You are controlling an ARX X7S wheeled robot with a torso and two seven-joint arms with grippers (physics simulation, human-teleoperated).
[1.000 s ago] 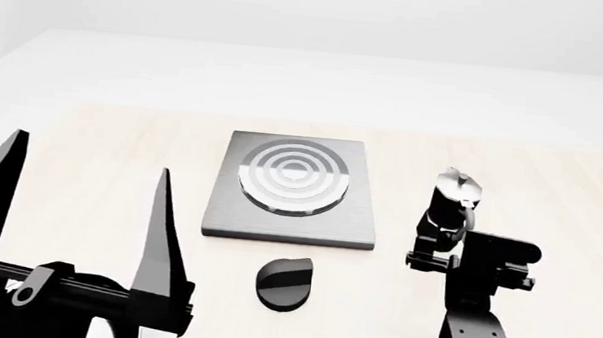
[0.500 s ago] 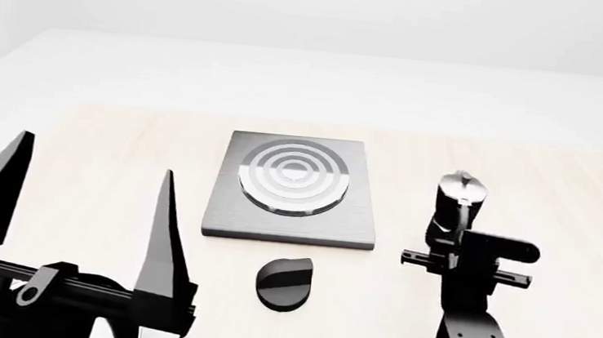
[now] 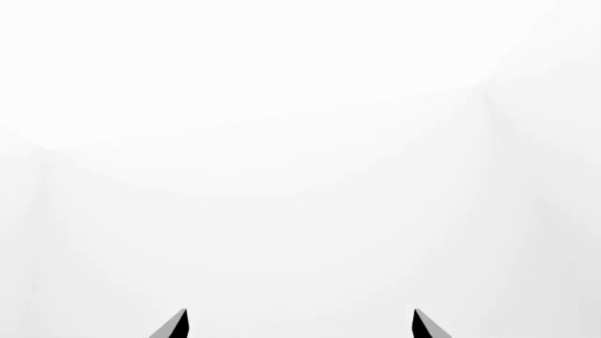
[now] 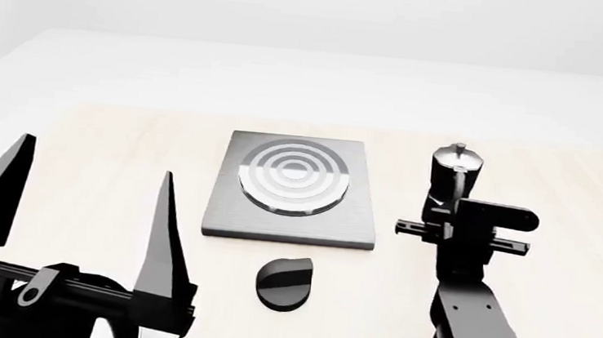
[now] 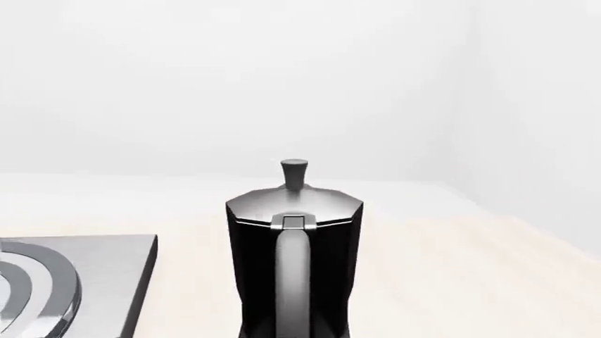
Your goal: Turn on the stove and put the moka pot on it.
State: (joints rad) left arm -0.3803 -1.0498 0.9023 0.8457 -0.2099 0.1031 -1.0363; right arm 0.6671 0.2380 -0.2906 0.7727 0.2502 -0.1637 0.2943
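Head view: the stove [image 4: 292, 191], a flat grey slab with a ringed round burner [image 4: 292, 175], is shown on the pale table [image 4: 84, 158], with its separate black knob [image 4: 285, 282] just in front of it. The moka pot [image 4: 456, 176] is seen upright to the right of the slab, apart from it, at the right gripper [image 4: 448, 211]; the fingers are closed on the pot. The left gripper [image 4: 86, 199] is held near the camera, its fingers spread wide and empty. In the right wrist view the pot's handle [image 5: 293, 282] is turned toward the camera.
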